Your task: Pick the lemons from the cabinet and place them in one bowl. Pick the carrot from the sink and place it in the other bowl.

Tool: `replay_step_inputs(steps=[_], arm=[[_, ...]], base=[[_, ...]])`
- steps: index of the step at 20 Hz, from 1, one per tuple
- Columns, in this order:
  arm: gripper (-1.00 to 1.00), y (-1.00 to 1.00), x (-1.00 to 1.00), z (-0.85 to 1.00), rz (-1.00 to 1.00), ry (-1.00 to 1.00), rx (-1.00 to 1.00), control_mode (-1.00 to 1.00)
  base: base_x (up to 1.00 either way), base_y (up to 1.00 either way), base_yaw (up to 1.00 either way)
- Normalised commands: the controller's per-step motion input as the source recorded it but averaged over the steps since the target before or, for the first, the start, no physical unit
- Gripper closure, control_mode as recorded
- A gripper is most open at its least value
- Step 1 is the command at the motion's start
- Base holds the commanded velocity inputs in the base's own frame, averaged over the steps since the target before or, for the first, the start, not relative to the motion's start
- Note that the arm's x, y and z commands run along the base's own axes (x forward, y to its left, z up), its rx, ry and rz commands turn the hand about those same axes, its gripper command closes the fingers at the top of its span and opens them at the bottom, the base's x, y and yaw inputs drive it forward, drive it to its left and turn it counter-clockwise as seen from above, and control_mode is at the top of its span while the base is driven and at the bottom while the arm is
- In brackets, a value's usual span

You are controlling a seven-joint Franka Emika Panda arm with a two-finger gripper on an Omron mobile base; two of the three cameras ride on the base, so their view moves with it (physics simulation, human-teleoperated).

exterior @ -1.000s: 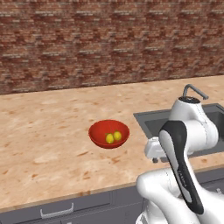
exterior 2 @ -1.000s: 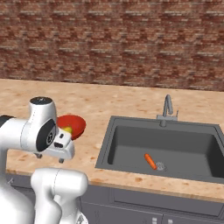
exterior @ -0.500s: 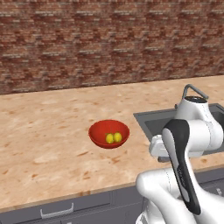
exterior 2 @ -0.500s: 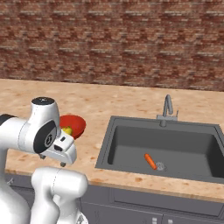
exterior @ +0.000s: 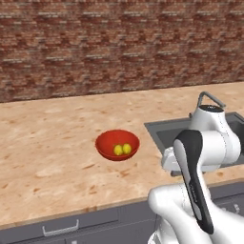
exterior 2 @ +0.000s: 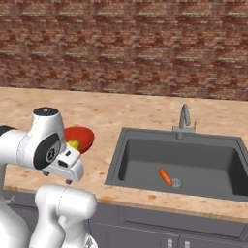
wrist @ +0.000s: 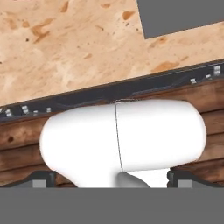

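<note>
Two yellow lemons [exterior: 122, 149] lie side by side in the red bowl [exterior: 117, 138] on the counter. In the right base view the bowl [exterior 2: 83, 135] is half hidden behind my arm, with one lemon [exterior 2: 73, 144] peeking out. The orange carrot [exterior 2: 165, 177] lies on the floor of the sink [exterior 2: 145, 160], beside the round drain. My gripper [wrist: 111, 178] hangs over the counter's front edge, right of the bowl and left of the sink, pointing down. Its fingertips [wrist: 41, 177] stand wide apart with nothing between them, so it is open. The other bowl is out of view.
A brick wall backs the speckled counter [exterior: 52, 143]. The curved faucet [exterior 2: 184, 118] stands behind the basin. Grey drawer fronts [exterior: 62, 228] run below the counter edge. A corner of the sink [wrist: 183, 15] shows in the hand view.
My arm has turned very slightly toward the sink. The bowl, lemons and carrot have stayed where they were.
</note>
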Motion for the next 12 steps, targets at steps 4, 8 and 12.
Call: replay_step_inputs(steps=[4, 8, 12], arm=[[-1.00, 0.00, 0.00, 0.00, 0.00, 0.00, 0.00, 1.00], [-1.00, 0.00, 0.00, 0.00, 0.00, 0.00, 0.00, 1.00], [-1.00, 0.00, 0.00, 0.00, 0.00, 0.00, 0.00, 1.00]], base=[[-0.26, -1.00, 0.06], [-0.12, -1.00, 0.13], [0.16, -1.00, 0.10]])
